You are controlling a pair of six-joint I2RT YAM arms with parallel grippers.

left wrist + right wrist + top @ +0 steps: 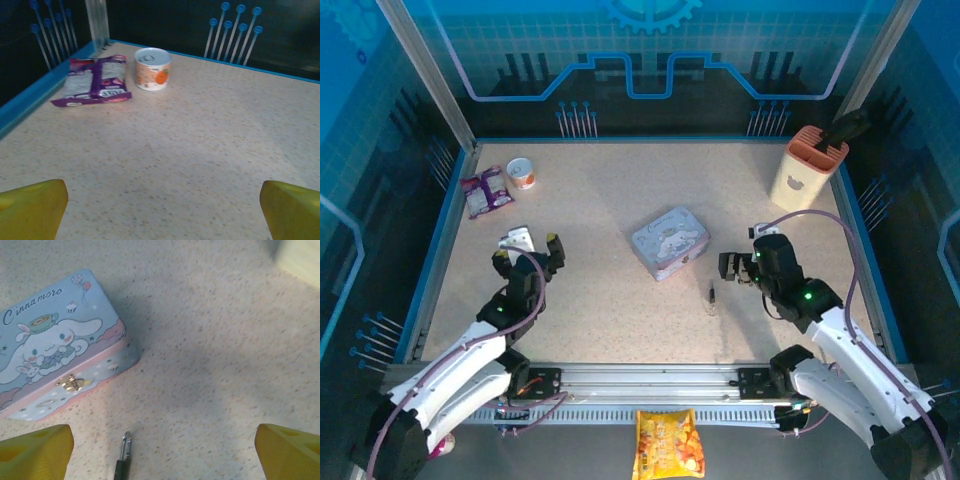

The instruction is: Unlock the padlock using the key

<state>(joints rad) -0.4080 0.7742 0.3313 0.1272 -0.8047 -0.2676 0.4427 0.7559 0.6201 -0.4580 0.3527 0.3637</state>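
Observation:
The padlock is a tiny dark piece with a silvery loop, lying on the speckled table in front of the lilac cartoon tin. From above, the padlock sits just right of and nearer than the tin. The key is too small to tell apart from it. My right gripper is open, its yellow fingertips wide apart with the padlock in view between them. Seen from above, this gripper hovers just right of the padlock. My left gripper is open over bare table at the left, holding nothing.
A purple snack packet and a small orange-print cup lie at the far left corner. A white camera mount sits on the left gripper. A cream holder stands at the far right. A raised blue rim borders the table.

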